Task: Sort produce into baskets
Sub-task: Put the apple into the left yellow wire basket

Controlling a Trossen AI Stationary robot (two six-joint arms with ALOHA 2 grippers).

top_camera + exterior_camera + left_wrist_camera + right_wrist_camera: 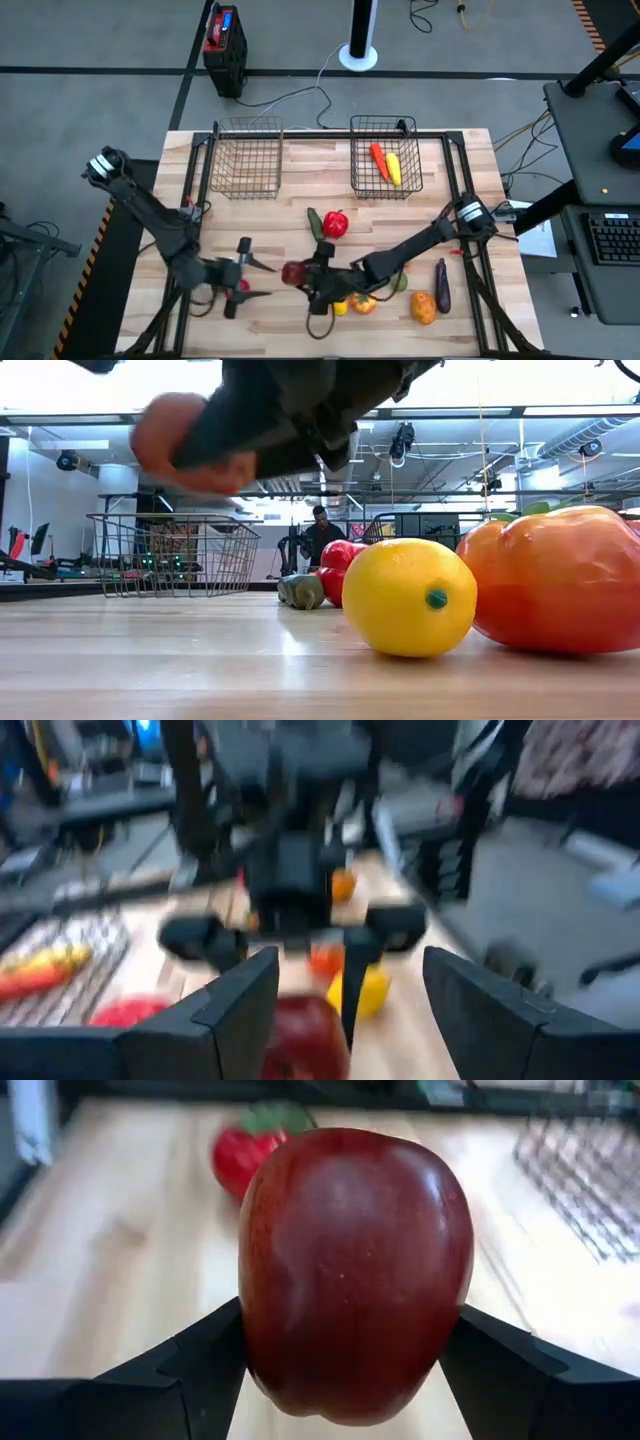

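Observation:
My right gripper (305, 277) is shut on a dark red apple (355, 1270) at the table's near middle; in the low view the apple (185, 445) is above the wood. My left gripper (265, 280) is open and empty just left of the apple, its fingers pointing at it (300, 1035). The left wire basket (245, 158) is empty. The right basket (385, 190) holds an orange carrot (378, 160) and a yellow piece (394, 168). A lemon (410, 598) and an orange-red fruit (560, 580) lie on the table under my right arm. My right gripper pinches the apple's two opposite sides (255, 1330) between its two fingers (200, 1370). The fingers come about level from the table's right side, pointing left. The apple is lifted clear of the table.
A red pepper (336, 225) and a green piece (315, 222) lie at the table's middle. A green piece (400, 283), a purple eggplant (442, 283) and an orange piece (424, 307) lie near right. A person (322, 535) stands in the room behind.

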